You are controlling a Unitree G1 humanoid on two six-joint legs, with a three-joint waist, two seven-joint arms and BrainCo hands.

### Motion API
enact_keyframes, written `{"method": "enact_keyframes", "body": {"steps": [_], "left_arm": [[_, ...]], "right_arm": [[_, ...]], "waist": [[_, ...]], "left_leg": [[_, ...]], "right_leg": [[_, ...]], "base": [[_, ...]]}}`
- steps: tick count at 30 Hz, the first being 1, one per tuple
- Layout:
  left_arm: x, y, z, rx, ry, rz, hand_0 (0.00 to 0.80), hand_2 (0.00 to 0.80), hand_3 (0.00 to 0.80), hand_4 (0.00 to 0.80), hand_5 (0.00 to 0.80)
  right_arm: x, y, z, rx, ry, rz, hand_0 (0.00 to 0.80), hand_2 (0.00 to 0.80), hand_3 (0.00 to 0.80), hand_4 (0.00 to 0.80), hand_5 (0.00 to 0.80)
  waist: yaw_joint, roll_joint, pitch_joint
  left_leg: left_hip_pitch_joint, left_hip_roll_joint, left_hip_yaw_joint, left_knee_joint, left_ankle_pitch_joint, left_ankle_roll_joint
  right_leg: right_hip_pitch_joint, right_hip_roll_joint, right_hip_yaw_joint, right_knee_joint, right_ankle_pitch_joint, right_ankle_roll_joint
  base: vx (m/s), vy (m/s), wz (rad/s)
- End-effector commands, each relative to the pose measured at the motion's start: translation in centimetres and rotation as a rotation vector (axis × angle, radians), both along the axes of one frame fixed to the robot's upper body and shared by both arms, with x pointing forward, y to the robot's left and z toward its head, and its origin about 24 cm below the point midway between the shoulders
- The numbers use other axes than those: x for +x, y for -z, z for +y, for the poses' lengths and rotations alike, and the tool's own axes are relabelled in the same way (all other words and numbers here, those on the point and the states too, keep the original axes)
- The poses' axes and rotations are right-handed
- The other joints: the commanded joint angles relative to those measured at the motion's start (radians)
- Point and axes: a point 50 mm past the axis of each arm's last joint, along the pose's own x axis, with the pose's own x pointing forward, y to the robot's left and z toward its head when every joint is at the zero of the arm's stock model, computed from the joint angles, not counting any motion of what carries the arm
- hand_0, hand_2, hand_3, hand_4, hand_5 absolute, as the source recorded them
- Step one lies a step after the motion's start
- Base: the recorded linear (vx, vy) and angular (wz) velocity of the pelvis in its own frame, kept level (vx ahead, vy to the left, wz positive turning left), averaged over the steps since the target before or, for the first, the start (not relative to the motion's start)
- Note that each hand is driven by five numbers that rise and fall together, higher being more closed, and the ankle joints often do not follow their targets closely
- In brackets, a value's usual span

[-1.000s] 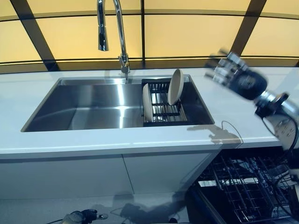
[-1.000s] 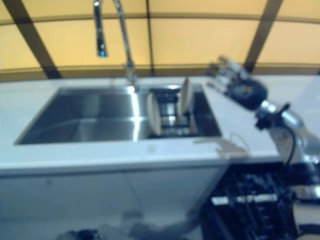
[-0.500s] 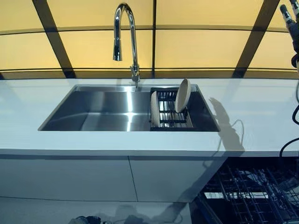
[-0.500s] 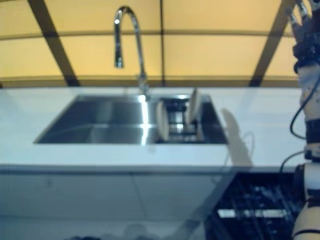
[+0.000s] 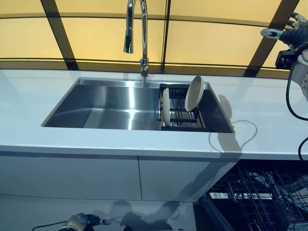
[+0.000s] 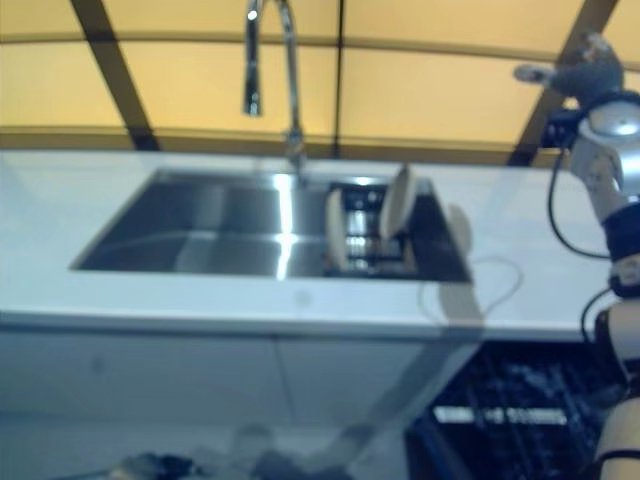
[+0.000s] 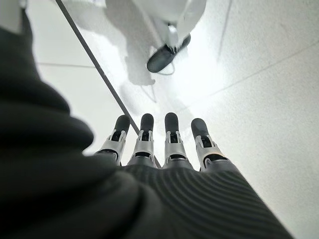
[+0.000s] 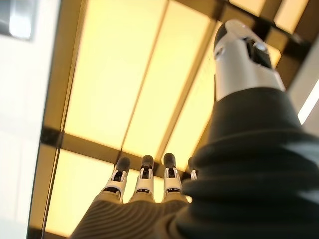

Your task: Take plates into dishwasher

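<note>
Currently: two plates (image 5: 194,93) stand on edge in the dish rack (image 5: 182,115) inside the sink (image 5: 103,103) | right hand (image 5: 292,34) raised high, fingers straight, empty | left hand (image 7: 164,144) low, fingers straight, empty | plates likely rigid, smooth, breakable; grasp at upper rim | dishwasher rack (image 5: 260,195) open below desk (image 5: 269,120).

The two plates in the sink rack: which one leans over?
The right-hand plate, nearer the raised right hand, leans back; the left-hand plate stands upright on edge.
</note>
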Motion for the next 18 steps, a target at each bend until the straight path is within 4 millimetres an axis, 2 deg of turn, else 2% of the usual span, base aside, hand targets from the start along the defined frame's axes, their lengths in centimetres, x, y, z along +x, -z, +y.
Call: {"method": "enact_keyframes", "body": {"steps": [1, 2, 3, 4, 7, 10, 13, 18], "left_arm": [[2.9, -1.7, 1.4, 0.044, 0.018, -0.032, 0.0, 0.0, 0.0, 0.0, 0.0], [2.9, -1.8, 1.7, 0.049, 0.01, -0.028, 0.0, 0.0, 0.0, 0.0, 0.0], [3.0, -2.1, 2.2, 0.059, -0.015, -0.032, 0.0, 0.0, 0.0, 0.0, 0.0], [3.4, -2.3, 2.4, 0.07, -0.024, -0.036, 0.0, 0.0, 0.0, 0.0, 0.0], [3.5, -2.7, 2.9, 0.084, -0.038, -0.02, 0.0, 0.0, 0.0, 0.0, 0.0], [3.1, -2.4, 2.8, 0.092, -0.04, -0.008, 0.0, 0.0, 0.0, 0.0, 0.0], [3.3, -2.6, 3.0, 0.098, -0.026, -0.014, 0.0, 0.0, 0.0, 0.0, 0.0], [2.4, -2.0, 2.8, 0.085, -0.074, -0.007, 0.0, 0.0, 0.0, 0.0, 0.0]], "right_arm": [[-1.1, -5.8, 0.1, -0.146, 0.061, -0.092, 0.0, 0.0, 0.0, 0.0, 0.0], [-1.0, -5.7, 0.2, -0.138, 0.064, -0.082, 0.0, 0.0, 0.0, 0.0, 0.0], [-0.5, -5.3, 0.6, -0.116, 0.069, -0.051, 0.0, 0.0, 0.0, 0.0, 0.0], [-0.4, -5.2, 0.5, -0.07, 0.061, -0.051, 0.0, 0.0, 0.0, 0.0, 0.0], [-0.4, -5.0, 0.8, -0.044, 0.059, -0.011, 0.0, 0.0, 0.0, 0.0, 0.0], [-0.1, -4.7, 1.2, 0.043, 0.062, 0.017, 0.0, 0.0, 0.0, 0.0, 0.0], [0.0, -4.8, 1.3, 0.026, 0.06, 0.018, 0.0, 0.0, 0.0, 0.0, 0.0], [0.4, -3.8, 1.4, -0.005, 0.027, 0.084, 0.0, 0.0, 0.0, 0.0, 0.0]], "waist": [[0.034, -0.016, 0.062], [0.032, -0.016, 0.069], [0.03, -0.027, 0.085], [0.034, -0.029, 0.088], [0.033, -0.032, 0.097], [0.045, -0.028, 0.106], [0.043, -0.027, 0.107], [0.035, -0.019, 0.1]], "left_leg": [[-0.004, 0.019, -0.02, 0.11, -0.074, 0.021], [0.004, 0.023, -0.022, 0.108, -0.073, 0.017], [0.016, 0.034, -0.026, 0.112, -0.086, 0.003], [0.003, 0.045, -0.035, 0.122, -0.095, 0.006], [-0.02, 0.075, -0.027, 0.087, -0.052, -0.025], [-0.037, 0.075, -0.041, 0.017, -0.006, -0.046], [-0.049, 0.068, -0.046, -0.015, 0.008, -0.056], [-0.062, 0.065, -0.039, -0.03, 0.01, -0.065]], "right_leg": [[-0.124, -0.079, 0.034, 0.386, 0.002, 0.063], [-0.133, -0.08, 0.035, 0.358, -0.001, 0.059], [-0.117, -0.081, 0.016, 0.221, 0.004, 0.056], [-0.094, -0.073, 0.025, 0.192, -0.023, 0.043], [-0.067, -0.038, 0.027, 0.08, -0.008, 0.042], [-0.038, -0.018, 0.02, -0.01, 0.016, 0.04], [-0.033, -0.01, 0.013, -0.056, 0.032, 0.042], [-0.05, -0.009, 0.003, -0.066, 0.036, 0.048]], "base": [[0.152, -0.017, 0.05], [0.203, -0.15, 0.03], [0.138, -0.205, 0.0], [0.123, -0.278, 0.04], [0.083, -0.155, 0.07], [0.062, -0.033, 0.05], [0.004, 0.014, 0.0], [0.031, 0.062, -0.01]]}}
